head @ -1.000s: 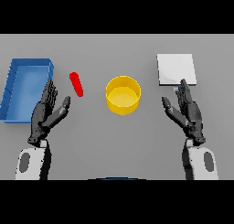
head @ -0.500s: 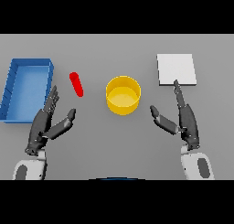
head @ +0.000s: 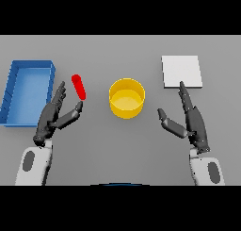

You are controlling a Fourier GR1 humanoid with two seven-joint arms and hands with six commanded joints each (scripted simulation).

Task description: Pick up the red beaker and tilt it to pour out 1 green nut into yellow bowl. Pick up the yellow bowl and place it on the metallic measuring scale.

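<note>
In the head view, the left hand (head: pixel 51 118) hovers over the grey table (head: pixel 117 150) just right of the blue tray (head: pixel 14 91), palm turned inward, its fingers straight and pointing up toward the far edge, the thumb spread out to the right. The thumb tip lies just below the lower end of the red beaker (head: pixel 78 87), close to it but not gripping it. The beaker lies tilted on the table between the tray and the yellow bowl (head: pixel 126 98).

The right hand (head: pixel 192 120) mirrors this pose on the other side: fingers straight and extended, thumb spread toward the bowl, holding nothing. Its fingertips reach the near edge of the pale square measuring scale (head: pixel 181 71). The bowl stands at the middle of the table, apart from both hands.

Compared with half a second ago, the left hand has risen closer to the beaker, and its fingers have stayed straight. The right hand sits about where it was. Beaker, bowl, tray and scale have not moved.
</note>
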